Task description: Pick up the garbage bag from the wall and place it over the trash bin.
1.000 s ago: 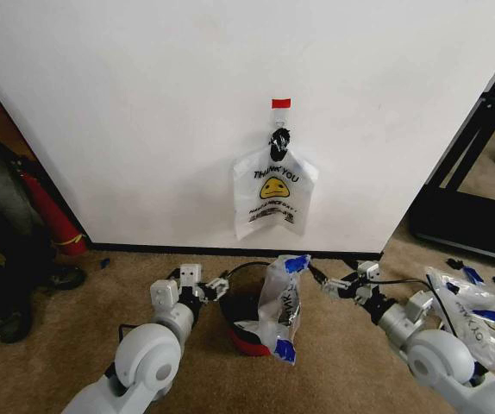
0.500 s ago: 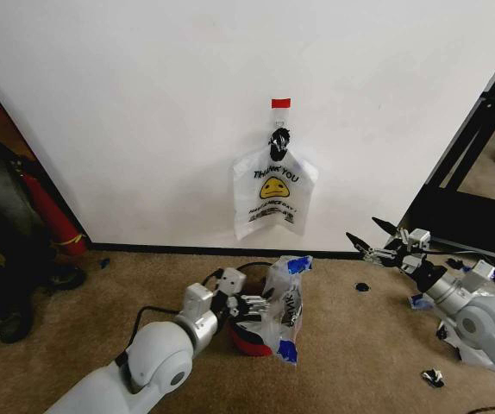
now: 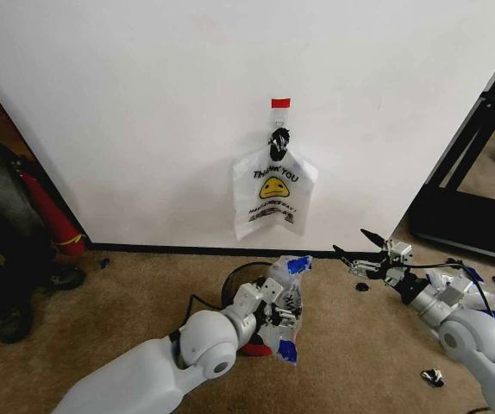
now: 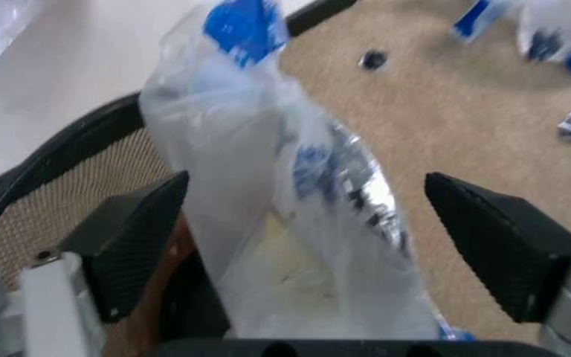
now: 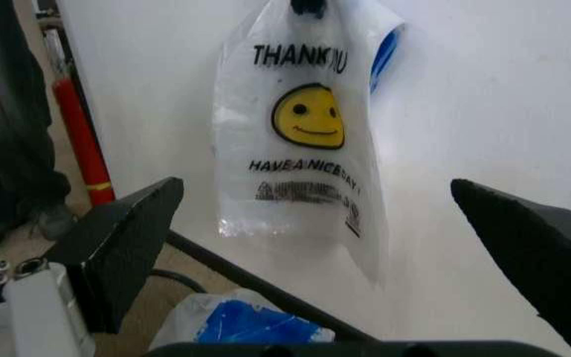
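Note:
The garbage bag hangs from a black hook on the white wall, under a red tape strip. It faces my right gripper as the garbage bag. That right gripper is open in the air, right of the bin and below the bag. The trash bin stands on the carpet, with another printed bag sticking out of it. My left gripper is open, and its fingers straddle that bag beside the bin's rim.
A red fire extinguisher leans at the wall's left end beside a person's legs. A black frame stands at the right. More printed bags and small black scraps lie on the carpet at the right.
My left gripper has gone from left of the bin to around the bag in it. The right gripper has left the bin's right side and risen to the right.

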Available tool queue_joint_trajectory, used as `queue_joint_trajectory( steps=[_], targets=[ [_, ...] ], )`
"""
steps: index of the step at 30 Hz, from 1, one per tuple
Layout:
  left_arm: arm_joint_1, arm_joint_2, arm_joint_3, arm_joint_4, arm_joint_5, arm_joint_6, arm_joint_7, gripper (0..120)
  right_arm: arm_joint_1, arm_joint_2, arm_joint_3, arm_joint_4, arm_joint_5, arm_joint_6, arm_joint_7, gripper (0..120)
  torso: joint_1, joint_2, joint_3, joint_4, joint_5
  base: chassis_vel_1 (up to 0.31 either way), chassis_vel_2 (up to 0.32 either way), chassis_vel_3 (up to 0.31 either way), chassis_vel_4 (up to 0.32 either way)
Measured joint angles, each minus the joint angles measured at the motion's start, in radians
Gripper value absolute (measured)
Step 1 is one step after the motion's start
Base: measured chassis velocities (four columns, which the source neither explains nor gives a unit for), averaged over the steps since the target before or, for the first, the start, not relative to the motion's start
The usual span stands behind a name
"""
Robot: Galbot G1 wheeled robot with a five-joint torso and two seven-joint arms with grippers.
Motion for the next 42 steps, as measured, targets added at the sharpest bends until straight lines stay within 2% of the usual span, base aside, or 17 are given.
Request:
queue_joint_trajectory(
  steps=[3, 5, 8, 10, 15, 17, 22, 25, 31, 37, 42],
  targets=[
    [-0.001, -0.001, 0.001, 0.001, -0.001, 0.002, -0.003, 91, 0.0, 0.0, 0.0, 0.0, -0.001, 0.0, 0.0, 100, 0.0, 0.0, 0.0, 0.0, 0.0, 0.0, 0.0, 0.0, 0.0],
    [-0.007, -0.005, 0.004, 0.009, -0.017, 0.016, -0.02, 74, -0.002, 0.0, -0.002, 0.0, -0.007, 0.0, 0.0, 100, 0.0, 0.0, 0.0, 0.0001, 0.0001, 0.0, 0.0, 0.0, 0.0],
    [-0.016, -0.005, 0.004, 0.012, -0.055, 0.04, -0.046, 62, -0.002, 0.0, -0.006, -0.005, -0.016, 0.0, 0.0, 100, 0.0, 0.0, 0.0, 0.0001, 0.0001, 0.0, 0.0, 0.0, 0.0],
    [-0.017, -0.004, 0.004, 0.012, -0.061, 0.04, -0.049, 58, -0.001, 0.001, -0.008, -0.006, -0.017, 0.0, 0.0, 100, 0.0, 0.0, 0.0, 0.0001, 0.0001, 0.0, 0.0, 0.0, 0.0],
    [-0.02, -0.004, 0.002, 0.018, -0.08, 0.045, -0.058, 36, 0.004, 0.003, -0.019, -0.016, -0.029, 0.0, 0.001, 100, 0.0, 0.0, 0.0, 0.0002, 0.0, 0.0, 0.0, 0.0, 0.0],
    [-0.017, -0.005, -0.001, 0.018, -0.089, 0.045, -0.062, 33, 0.005, 0.003, -0.021, -0.018, -0.032, -0.001, 0.001, 100, 0.0, 0.0, 0.0, 0.0001, 0.0001, 0.0, 0.0, 0.0, 0.0],
    [0.013, 0.0, -0.025, 0.01, -0.127, 0.044, -0.067, 11, 0.004, 0.003, -0.034, -0.022, -0.041, -0.009, 0.018, 100, 0.0, 0.0, 0.0, 0.0001, 0.0, 0.0, 0.0, 0.0, 0.0],
    [0.03, 0.0, -0.049, 0.0, -0.135, 0.043, -0.072, 2, 0.001, 0.003, -0.039, -0.022, -0.041, -0.017, 0.023, 100, 0.0, 0.0, 0.0, 0.0002, 0.0, 0.0, 0.0, 0.0, 0.0],
    [0.052, 0.002, -0.108, -0.012, -0.152, 0.04, -0.082, 0, -0.011, 0.001, -0.058, -0.022, 0.004, -0.06, 0.018, 100, 0.0, 0.0, 0.0, 0.0002, 0.0, 0.0, 0.0, 0.0, 0.0],
    [0.08, 0.0, -0.179, -0.009, -0.163, 0.036, -0.083, 0, -0.009, 0.002, -0.119, -0.01, 0.145, -0.166, 0.04, 100, 0.0, 0.0, 0.0, 0.0001, -0.0001, 0.0, 0.0, 0.0, 0.0],
    [0.107, 0.005, -0.224, -0.008, -0.162, 0.032, -0.083, 0, -0.004, 0.004, -0.151, 0.001, 0.18, -0.218, 0.06, 100, 0.0, 0.0, 0.0, 0.0001, -0.0001, 0.0, 0.0, 0.0, 0.0]
  ],
)
